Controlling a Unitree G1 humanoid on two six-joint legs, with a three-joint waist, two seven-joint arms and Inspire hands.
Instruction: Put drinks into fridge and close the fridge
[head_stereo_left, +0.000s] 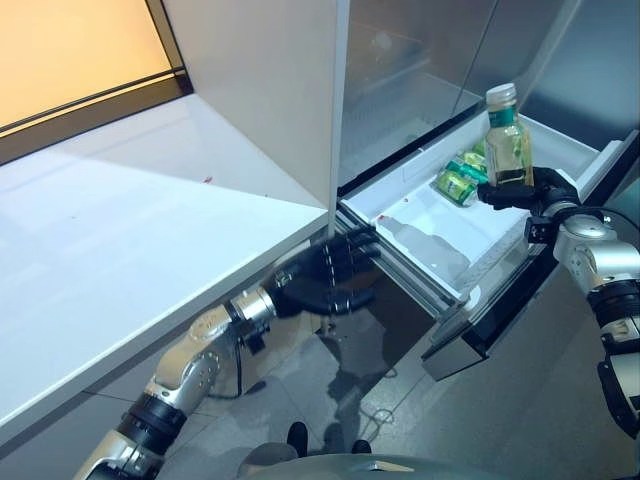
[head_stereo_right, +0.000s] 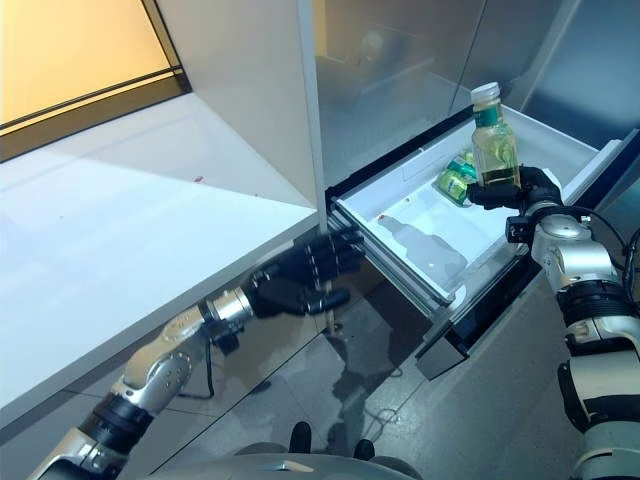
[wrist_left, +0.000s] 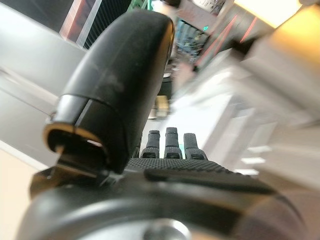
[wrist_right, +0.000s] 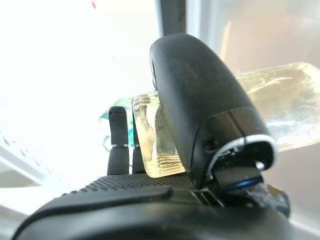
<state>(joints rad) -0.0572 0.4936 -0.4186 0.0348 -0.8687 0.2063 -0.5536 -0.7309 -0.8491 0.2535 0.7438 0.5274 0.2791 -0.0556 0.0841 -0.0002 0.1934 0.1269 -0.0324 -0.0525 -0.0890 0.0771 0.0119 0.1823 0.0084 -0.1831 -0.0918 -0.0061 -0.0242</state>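
Note:
The fridge drawer (head_stereo_left: 440, 238) is pulled out, white inside, with green cans (head_stereo_left: 458, 181) lying at its far end. My right hand (head_stereo_left: 531, 190) is shut on a clear bottle (head_stereo_left: 507, 148) of yellowish drink with a white cap, held upright above the drawer's far right side. In the right wrist view the thumb (wrist_right: 200, 95) presses across the bottle (wrist_right: 285, 107). My left hand (head_stereo_left: 322, 279) is at the drawer's near left corner, under the counter edge, with its fingers (wrist_left: 171, 142) straight in the air by the drawer's side and its thumb raised.
A white counter (head_stereo_left: 120, 240) stretches to the left, with a white cabinet wall (head_stereo_left: 270, 80) beside the fridge. The fridge's grey upper front (head_stereo_left: 420, 60) stands behind the drawer. The drawer's dark front panel (head_stereo_left: 492, 322) juts out over the floor.

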